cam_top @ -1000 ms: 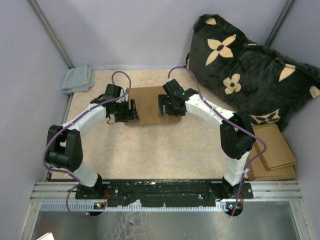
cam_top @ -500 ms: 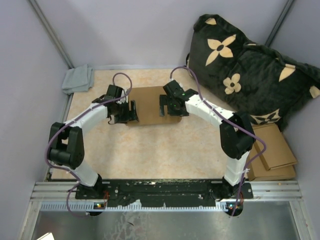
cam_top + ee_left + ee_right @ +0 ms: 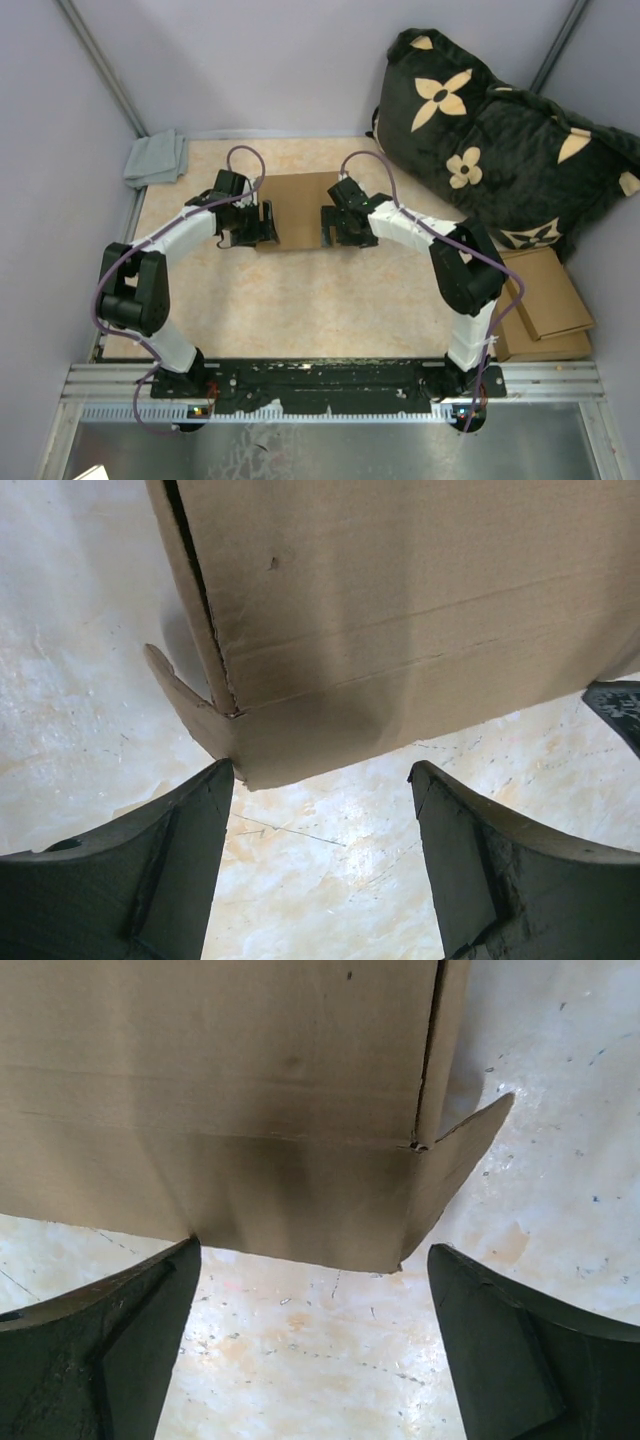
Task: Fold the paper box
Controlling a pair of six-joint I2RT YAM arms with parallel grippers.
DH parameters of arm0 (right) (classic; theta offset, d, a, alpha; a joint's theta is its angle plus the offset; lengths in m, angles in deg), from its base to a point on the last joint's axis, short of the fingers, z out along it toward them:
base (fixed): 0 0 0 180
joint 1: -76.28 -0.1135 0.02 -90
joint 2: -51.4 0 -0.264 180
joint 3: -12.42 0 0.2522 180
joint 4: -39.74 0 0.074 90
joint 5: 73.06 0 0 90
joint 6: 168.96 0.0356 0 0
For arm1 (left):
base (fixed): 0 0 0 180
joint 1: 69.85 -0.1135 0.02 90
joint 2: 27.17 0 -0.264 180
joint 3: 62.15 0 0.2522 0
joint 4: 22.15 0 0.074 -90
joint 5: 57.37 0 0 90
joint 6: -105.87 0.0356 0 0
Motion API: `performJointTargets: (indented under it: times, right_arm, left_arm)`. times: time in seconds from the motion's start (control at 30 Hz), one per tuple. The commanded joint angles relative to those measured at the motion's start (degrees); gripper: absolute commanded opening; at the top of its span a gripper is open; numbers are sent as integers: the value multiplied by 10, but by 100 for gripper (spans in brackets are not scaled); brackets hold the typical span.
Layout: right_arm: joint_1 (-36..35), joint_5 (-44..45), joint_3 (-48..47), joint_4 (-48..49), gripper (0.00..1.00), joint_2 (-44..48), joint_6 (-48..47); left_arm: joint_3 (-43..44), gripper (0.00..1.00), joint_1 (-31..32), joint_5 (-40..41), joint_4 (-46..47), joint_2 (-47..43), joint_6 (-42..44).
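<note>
The paper box [image 3: 298, 205] sits on the table [image 3: 300, 300] between both hands, just ahead of the left gripper [image 3: 262, 224], jaws spread wide and holding nothing, and just ahead of the right gripper [image 3: 328, 224] — likewise wide open and empty — a corner flap splayed outward.

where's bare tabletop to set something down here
Widest bare patch: the table between the paper box and the black rail. Smaller strip: between the grey cloth and the box. Crowded: the right side, with cushion and stacked cardboard.
</note>
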Motion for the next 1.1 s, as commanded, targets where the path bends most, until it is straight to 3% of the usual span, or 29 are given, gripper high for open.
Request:
performJointTargets:
  times: [0.0, 0.33, 0.57, 1.07]
  right_arm:
    - [0, -18, 21, 67, 95, 39, 6]
    - [-1, -4, 17, 47, 92, 61, -8]
    - [2, 59, -8, 7, 98, 54, -36]
    - [15, 15, -21, 87, 97, 5, -79]
  left_arm:
    - [-6, 77, 4, -27, 20, -6, 7]
    - [-21, 76, 4, -12, 14, -24, 12]
    - [-16, 76, 4, 3, 13, -18, 12]
    - [7, 76, 4, 4, 22, 12, 2]
